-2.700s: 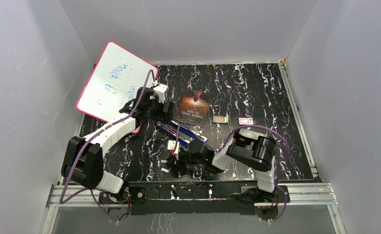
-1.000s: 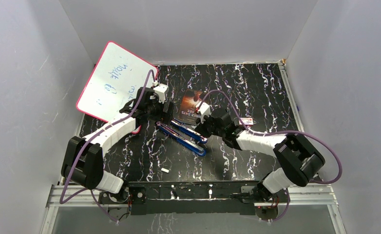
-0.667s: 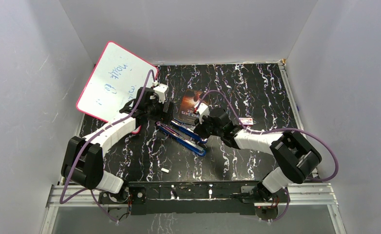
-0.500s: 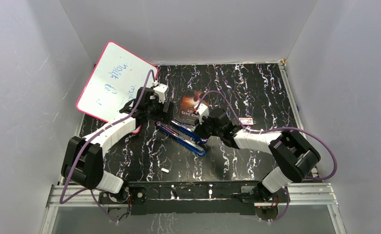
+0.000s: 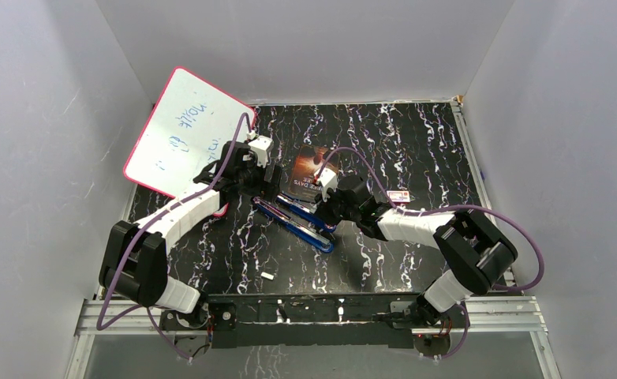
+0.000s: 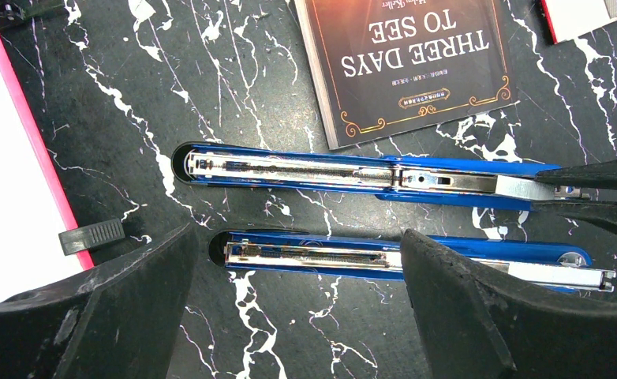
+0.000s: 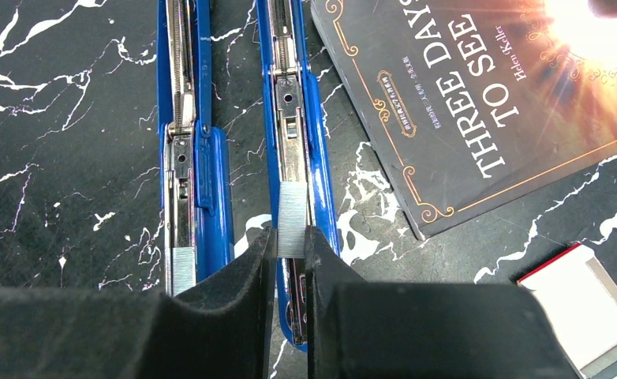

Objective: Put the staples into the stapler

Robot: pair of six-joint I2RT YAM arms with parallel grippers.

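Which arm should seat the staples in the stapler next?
Right. The right fingers pinch a staple strip directly over the open stapler beside the book; the left fingers hang wide open, holding nothing.

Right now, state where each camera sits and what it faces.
Top external: above, behind the bases, looking down on the table; left arm and right arm show.
Left wrist: faces down on two open blue staplers; open left gripper frames them.
Right wrist: faces down; right gripper pinches staples at one stapler.
Both wrist views share the staplers and the book.
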